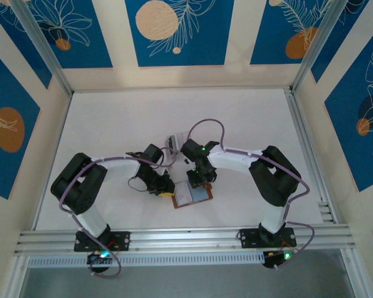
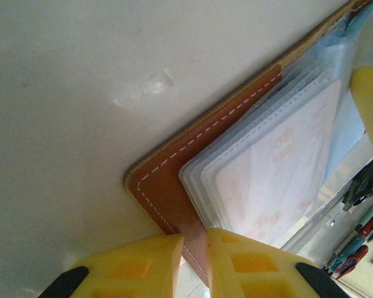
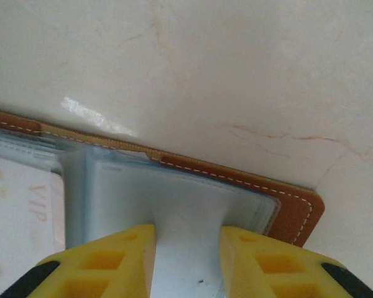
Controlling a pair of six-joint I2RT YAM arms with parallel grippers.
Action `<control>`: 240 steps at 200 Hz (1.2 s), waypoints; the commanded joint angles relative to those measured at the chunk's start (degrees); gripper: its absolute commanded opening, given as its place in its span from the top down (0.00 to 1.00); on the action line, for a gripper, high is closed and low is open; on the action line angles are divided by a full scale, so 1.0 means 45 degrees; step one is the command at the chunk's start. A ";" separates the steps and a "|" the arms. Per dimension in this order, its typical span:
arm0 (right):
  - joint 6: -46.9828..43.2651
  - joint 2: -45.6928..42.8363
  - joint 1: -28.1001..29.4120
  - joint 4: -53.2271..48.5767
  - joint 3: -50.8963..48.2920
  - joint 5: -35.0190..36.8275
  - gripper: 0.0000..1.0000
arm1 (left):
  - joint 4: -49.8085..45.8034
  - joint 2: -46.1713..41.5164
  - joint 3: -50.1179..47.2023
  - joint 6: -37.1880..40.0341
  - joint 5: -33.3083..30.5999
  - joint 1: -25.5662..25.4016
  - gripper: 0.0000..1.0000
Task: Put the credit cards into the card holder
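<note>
White tabletop (image 1: pixel 112 124) carries the open brown wallet (image 1: pixel 191 194) near the front, between the arms. The left gripper (image 2: pixel 194 241) pinches its leather edge. The right gripper (image 3: pixel 186 234) straddles the bluish inner pocket (image 3: pixel 174 192) (gripping or not, I cannot tell). A pale card (image 2: pixel 280 155) lies in a clear sleeve (image 2: pixel 197 180).

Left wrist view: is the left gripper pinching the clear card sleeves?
No, the left gripper pinches the wallet by its brown leather edge, beside the sleeves.

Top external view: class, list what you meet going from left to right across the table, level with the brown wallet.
left arm's elbow → left gripper → card holder → right arm's elbow. The right gripper overlaps the card holder, so it is left out.
</note>
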 commanded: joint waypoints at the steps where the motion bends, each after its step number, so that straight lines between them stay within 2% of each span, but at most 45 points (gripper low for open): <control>1: 0.0643 0.0606 0.0328 0.0205 -0.0688 0.0281 0.67 | 0.0249 0.0373 0.0093 0.0199 -0.1110 -0.0062 0.80; 23: 0.1025 0.0762 0.0570 0.0425 -0.0897 0.0205 0.72 | 0.0260 0.0397 0.0091 0.0201 -0.1103 -0.0063 0.80; 52: 0.1237 0.0575 0.0619 0.0460 -0.1037 0.0217 0.91 | 0.0328 0.0357 -0.0002 0.0199 -0.1083 -0.0062 0.80; 74: 0.1156 0.0219 0.0601 0.0086 -0.0799 0.0526 1.00 | 0.0393 0.0357 -0.0084 0.0219 -0.1070 -0.0063 0.80; 133: 0.1130 -0.1035 0.0711 -0.0929 0.0274 0.0566 1.00 | 0.0551 0.0345 -0.0260 0.0206 -0.1072 -0.0063 0.80; 168: 0.1122 -0.0974 0.1098 -0.1507 0.1207 0.0429 1.00 | 0.0707 0.0375 -0.0278 0.0140 -0.1007 -0.0068 0.79; 206: 0.1380 -0.0164 0.1218 -0.1326 0.2065 -0.1718 1.00 | 0.1193 0.0424 -0.0434 -0.0163 -0.0813 -0.0121 0.79; 240: 0.2036 0.0275 0.0976 -0.0358 0.2186 -0.3744 0.82 | 0.1602 0.0339 -0.0607 -0.0435 -0.0668 -0.0140 0.79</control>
